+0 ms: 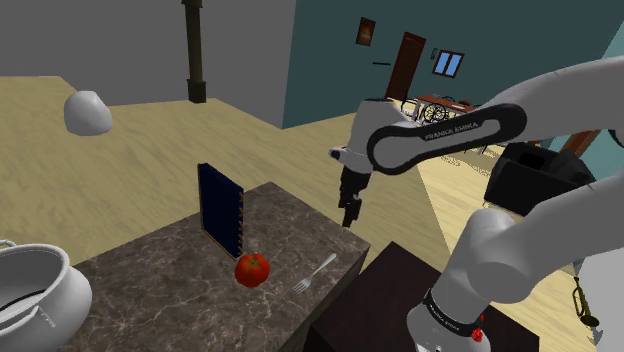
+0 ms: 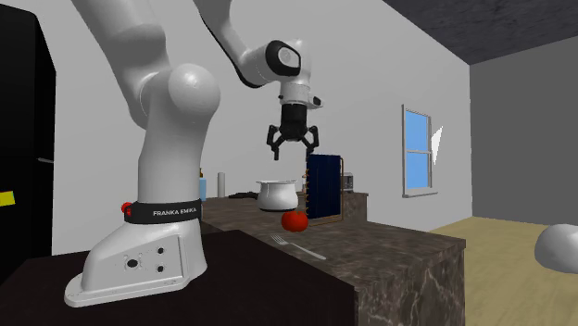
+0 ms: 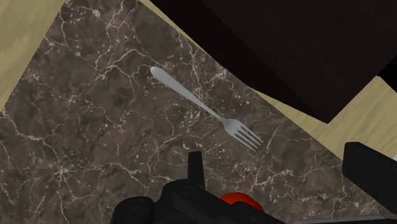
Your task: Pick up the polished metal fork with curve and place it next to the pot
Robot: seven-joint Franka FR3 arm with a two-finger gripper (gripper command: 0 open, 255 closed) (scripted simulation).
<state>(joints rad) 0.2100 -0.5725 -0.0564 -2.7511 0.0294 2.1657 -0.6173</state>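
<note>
Approach step: with the jaws apart and empty high above the counter [image 1: 170, 290], the metal fork [image 1: 314, 272] lies flat at the counter edge nearest the stand [image 1: 385, 300], just beside the tomato [image 1: 252, 269] and well apart from the pot [image 1: 35, 295]; next, lower and align the jaws across its handle.

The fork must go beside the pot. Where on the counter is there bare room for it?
Bare counter runs from the pot to the tomato and the upright blue book. The corner beyond the book looks bare too. It is crowded where book, tomato and fork sit close together.
</note>
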